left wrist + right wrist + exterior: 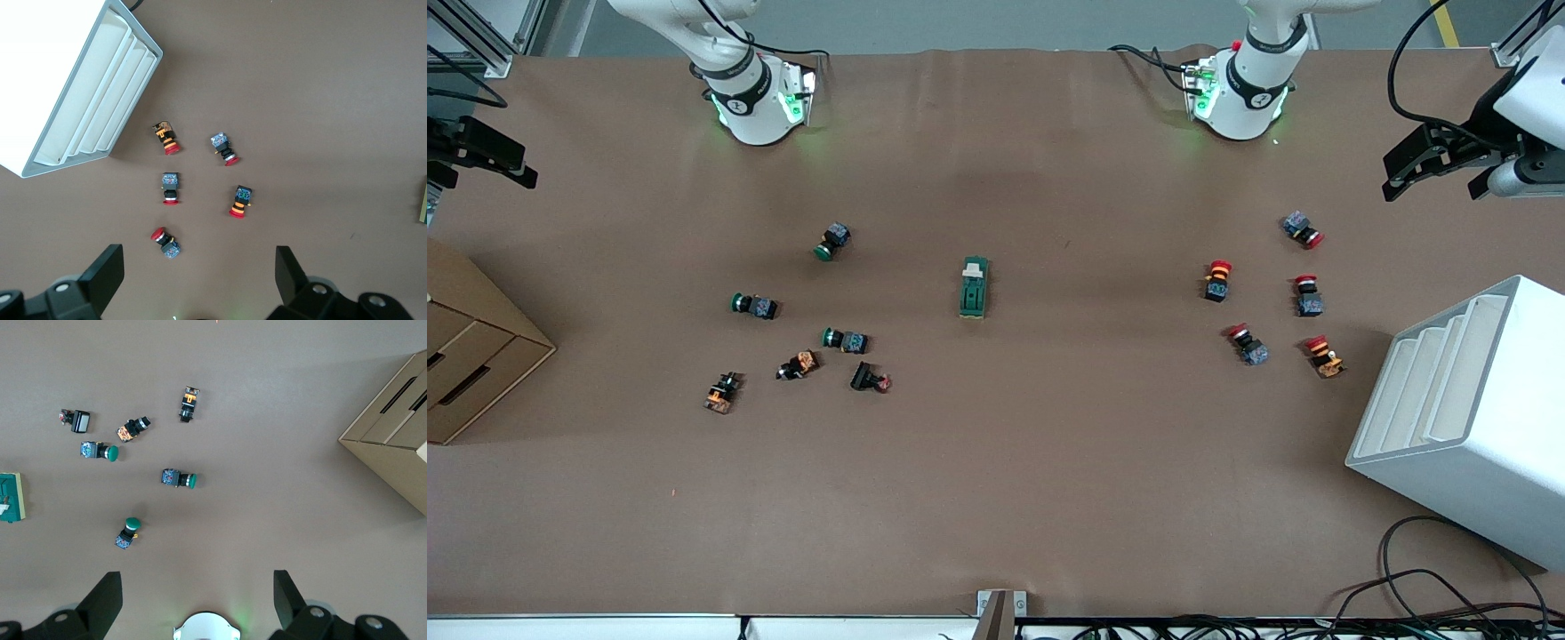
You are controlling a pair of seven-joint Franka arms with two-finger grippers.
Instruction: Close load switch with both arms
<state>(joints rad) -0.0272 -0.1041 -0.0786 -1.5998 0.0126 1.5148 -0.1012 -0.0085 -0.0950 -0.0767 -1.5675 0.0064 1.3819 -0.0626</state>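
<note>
Left gripper [197, 283] hangs with fingers spread, holding nothing, high over the table [1049, 498] edge at the left arm's end, above the red-capped push-buttons [200, 190] and beside the white slotted rack [100, 100]. Right gripper [193, 603], also spread and empty, sits high at the right arm's end near the cardboard box [393, 433], over the green push-buttons [143, 487]. Load switch [974, 287] lies alone mid-table with bare brown surface all round; no readable writing.
</note>
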